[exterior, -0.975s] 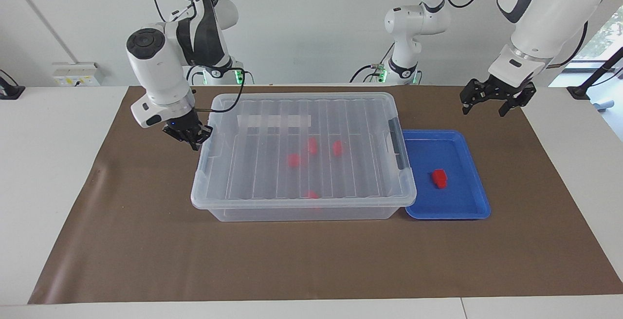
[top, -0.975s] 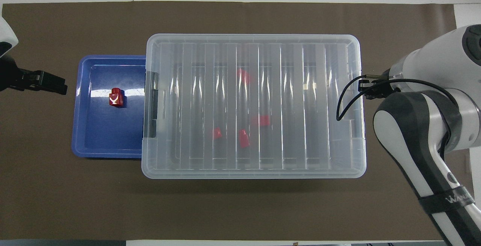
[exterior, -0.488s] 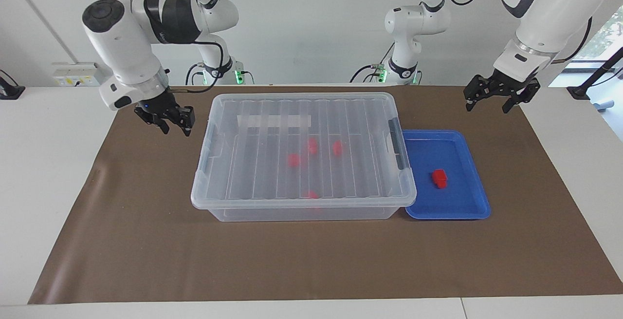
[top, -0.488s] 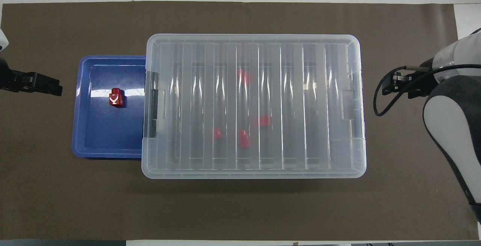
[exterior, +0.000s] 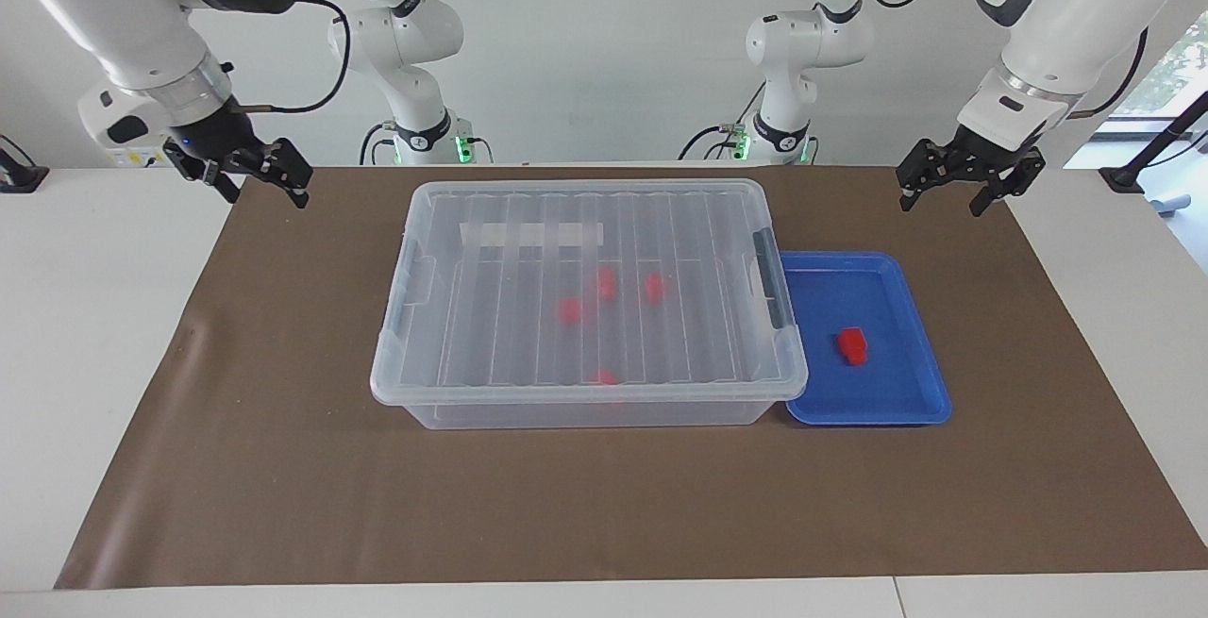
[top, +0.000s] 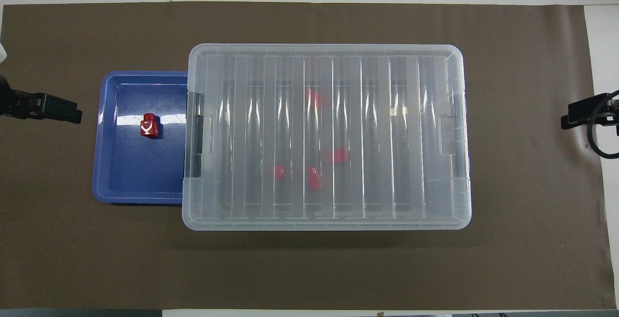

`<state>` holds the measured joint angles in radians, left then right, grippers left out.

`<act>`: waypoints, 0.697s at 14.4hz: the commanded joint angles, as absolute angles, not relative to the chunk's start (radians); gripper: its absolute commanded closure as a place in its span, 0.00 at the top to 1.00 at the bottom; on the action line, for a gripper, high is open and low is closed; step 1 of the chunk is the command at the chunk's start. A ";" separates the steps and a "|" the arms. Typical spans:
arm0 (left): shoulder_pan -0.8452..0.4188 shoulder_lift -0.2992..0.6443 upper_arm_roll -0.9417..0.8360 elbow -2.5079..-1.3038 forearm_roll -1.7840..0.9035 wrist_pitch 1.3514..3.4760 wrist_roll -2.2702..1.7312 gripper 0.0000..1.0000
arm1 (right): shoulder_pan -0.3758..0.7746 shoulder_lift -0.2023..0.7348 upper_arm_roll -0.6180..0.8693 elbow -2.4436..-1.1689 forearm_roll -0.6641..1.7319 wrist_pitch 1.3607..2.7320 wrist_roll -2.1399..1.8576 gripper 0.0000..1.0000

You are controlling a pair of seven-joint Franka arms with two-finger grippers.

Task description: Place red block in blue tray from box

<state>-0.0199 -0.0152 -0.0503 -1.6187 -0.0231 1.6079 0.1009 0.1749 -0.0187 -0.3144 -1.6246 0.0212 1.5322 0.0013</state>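
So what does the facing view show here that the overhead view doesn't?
Facing view only: both arms in part, cut off by the top edge, the open left gripper and open right gripper raised at the table's ends, and the box's front wall.
Overhead view only: just the grippers' tips at its edges, and the lid's full outline.
Both: one red block in the blue tray, four more blocks under the shut lid.

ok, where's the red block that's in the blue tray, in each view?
Facing view: the red block lies on the blue tray floor, right of centre in the picture, beside the lidded clear box.
Overhead view: the same red block sits left of centre in the picture, in the blue tray.
Shared landmark: the box's black latch, which faces the tray.
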 commanded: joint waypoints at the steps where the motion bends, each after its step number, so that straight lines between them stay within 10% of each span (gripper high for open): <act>1: -0.011 -0.041 -0.055 -1.637 -0.044 1.589 0.117 1.00 | 0.152 -0.026 -0.298 -1.638 0.040 1.561 -0.020 1.00; 10: -0.018 -0.026 -0.058 -1.594 -0.032 1.520 0.110 1.00 | 0.155 -0.049 -0.245 -1.634 0.028 1.557 -0.025 1.00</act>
<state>-0.0201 -0.0172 -0.0579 -1.6015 -0.0241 1.5489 0.1009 0.1638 -0.0208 -0.2610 -1.6229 0.0217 1.5570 -0.0112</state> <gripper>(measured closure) 0.000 0.000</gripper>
